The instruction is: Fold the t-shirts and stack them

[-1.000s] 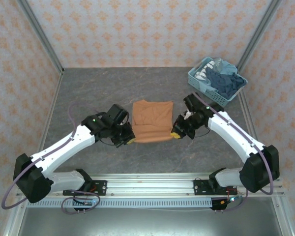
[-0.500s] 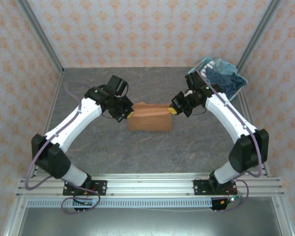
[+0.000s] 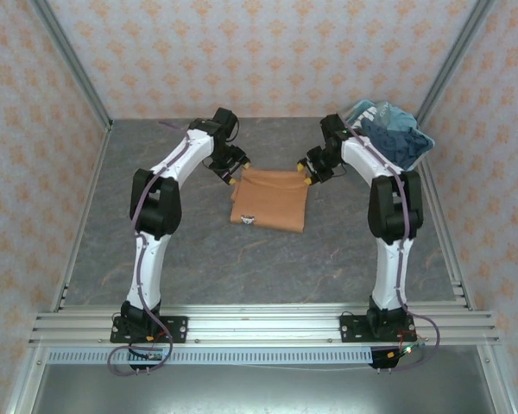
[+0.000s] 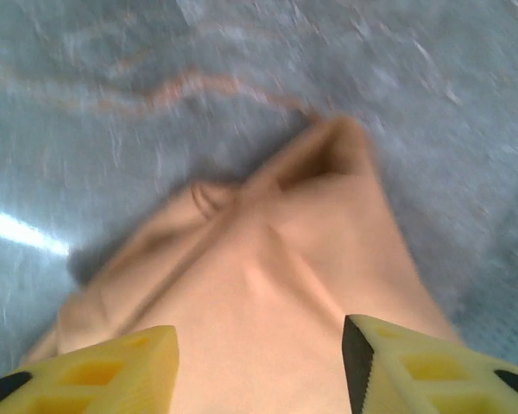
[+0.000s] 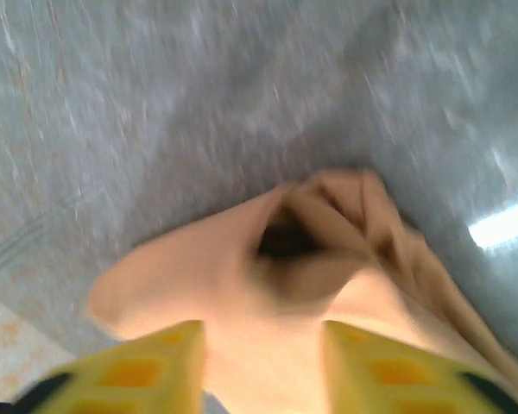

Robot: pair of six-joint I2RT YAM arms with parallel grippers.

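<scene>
The orange-tan t-shirt [image 3: 270, 200] lies folded in a rough rectangle at the middle of the grey table, with a bit of dark print at its near left edge. My left gripper [image 3: 238, 172] is at the shirt's far left corner and stands open, the cloth [image 4: 268, 285] lying under the gap between its yellow fingers [image 4: 414, 371]. At the far right corner my right gripper [image 3: 304, 175] is open too, over a bunched fold of cloth [image 5: 285, 259]. Dark blue and pale t-shirts [image 3: 397, 138] sit heaped in the basket.
The light-blue lattice basket [image 3: 350, 142] stands at the table's far right corner, close behind my right arm. Metal frame posts and patterned walls close in the table on three sides. Both arms are stretched far out from their bases.
Both grippers carried the shirt's near edge away from the bases to its far edge, folding it in half. The jaws now stand apart over the cloth.
</scene>
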